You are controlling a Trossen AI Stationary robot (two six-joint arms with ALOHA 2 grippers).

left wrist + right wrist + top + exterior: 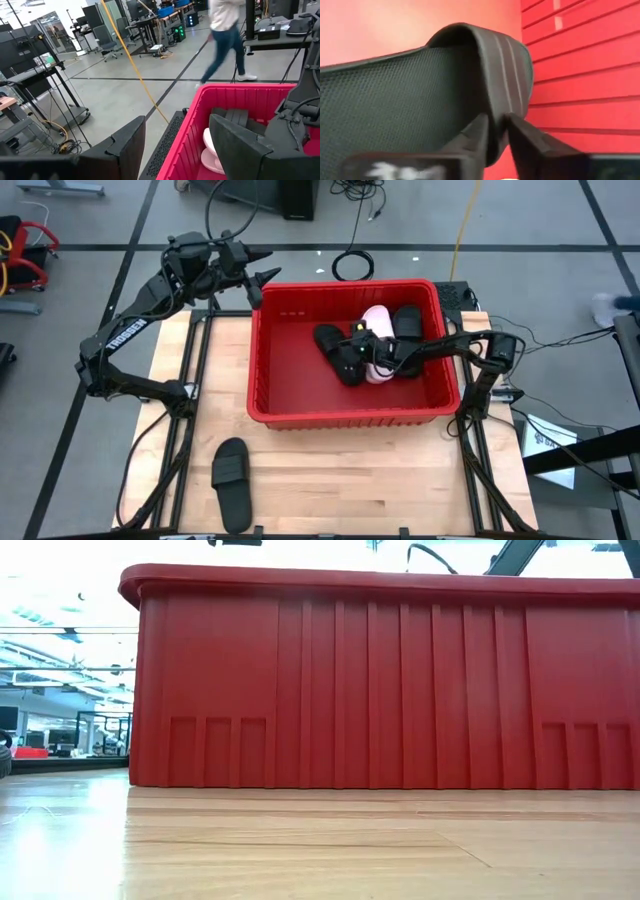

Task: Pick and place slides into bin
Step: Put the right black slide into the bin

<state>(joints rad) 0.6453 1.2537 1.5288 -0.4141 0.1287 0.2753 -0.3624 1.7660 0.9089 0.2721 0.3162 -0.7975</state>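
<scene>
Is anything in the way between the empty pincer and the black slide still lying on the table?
Yes. The left pincer hovers open at the bin's far left corner, and the black slide lies on the table at the near side. The bin's left end stands partly between them.

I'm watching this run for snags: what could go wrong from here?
1. The right end effector pinches only the strap edge of a black slide inside the bin, so it may slip.
2. One black slide on the table is still outside, far from that arm.
</scene>
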